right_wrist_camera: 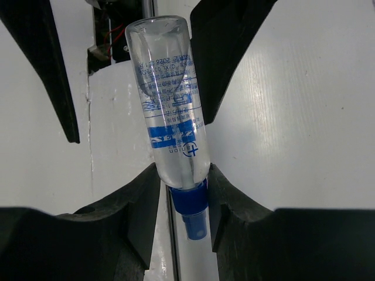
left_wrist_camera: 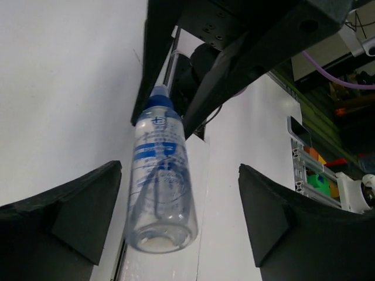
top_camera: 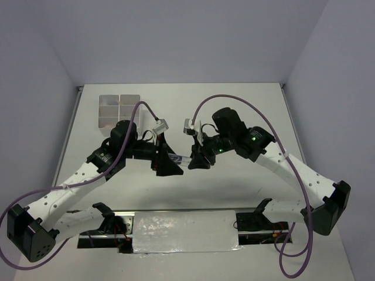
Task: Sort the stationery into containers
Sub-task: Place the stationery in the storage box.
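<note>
**A:** What are the left jaws doing?

**B:** They are spread wide and grip nothing. The clear bottle has its flat bottom end in the gap between them. There is bare space on both sides, and neither finger touches it.

**A:** And the bottle itself?

**B:** It is off the table, lying roughly level between the two pairs of jaws. It has blue print on its side, and its blue cap is at the right-hand end.

**A:** The right jaws?

**B:** They are clenched on the bottle at its shoulder and blue collar, one finger on each side. The cap pokes out behind them.

**A:** Where is the box?

**B:** The six-compartment box sits well beyond the left jaws, toward the table's far left corner and well apart from the bottle. I can't tell what is in it.
</note>
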Controlling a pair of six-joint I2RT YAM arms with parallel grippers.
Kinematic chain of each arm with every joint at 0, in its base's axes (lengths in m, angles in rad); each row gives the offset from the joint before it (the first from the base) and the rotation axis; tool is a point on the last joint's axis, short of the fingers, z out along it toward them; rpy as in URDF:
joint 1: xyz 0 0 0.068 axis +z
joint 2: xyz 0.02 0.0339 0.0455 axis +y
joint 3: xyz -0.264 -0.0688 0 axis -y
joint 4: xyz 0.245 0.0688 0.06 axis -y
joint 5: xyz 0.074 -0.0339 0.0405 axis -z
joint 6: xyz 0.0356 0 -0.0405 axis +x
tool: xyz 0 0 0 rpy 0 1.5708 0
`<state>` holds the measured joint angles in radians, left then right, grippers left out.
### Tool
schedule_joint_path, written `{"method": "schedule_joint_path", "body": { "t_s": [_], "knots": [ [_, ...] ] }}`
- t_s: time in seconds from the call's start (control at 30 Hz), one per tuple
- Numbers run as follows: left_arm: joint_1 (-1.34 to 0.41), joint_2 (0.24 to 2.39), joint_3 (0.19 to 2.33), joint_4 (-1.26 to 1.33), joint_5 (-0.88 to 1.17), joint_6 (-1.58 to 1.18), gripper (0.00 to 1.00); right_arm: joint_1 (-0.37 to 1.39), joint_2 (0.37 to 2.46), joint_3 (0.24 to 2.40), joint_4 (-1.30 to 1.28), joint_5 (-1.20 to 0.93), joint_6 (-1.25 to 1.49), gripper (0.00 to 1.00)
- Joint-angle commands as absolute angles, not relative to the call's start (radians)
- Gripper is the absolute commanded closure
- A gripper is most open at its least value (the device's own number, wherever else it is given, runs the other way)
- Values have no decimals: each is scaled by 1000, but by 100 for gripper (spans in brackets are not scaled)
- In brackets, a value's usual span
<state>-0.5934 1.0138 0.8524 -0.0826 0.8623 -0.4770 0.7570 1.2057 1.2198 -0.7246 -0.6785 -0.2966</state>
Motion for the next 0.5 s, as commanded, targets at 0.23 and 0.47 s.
{"method": "schedule_joint_path", "body": {
  "t_s": [0.23, 0.47],
  "knots": [
    [-626, 1035, 867, 3, 831, -476, 71, 770, 1200, 1305, -729, -686, -299, 100],
    [-626, 1017, 885, -9, 753, -495, 100, 767, 1116, 1209, -617, -749, -282, 56]
  ]
}}
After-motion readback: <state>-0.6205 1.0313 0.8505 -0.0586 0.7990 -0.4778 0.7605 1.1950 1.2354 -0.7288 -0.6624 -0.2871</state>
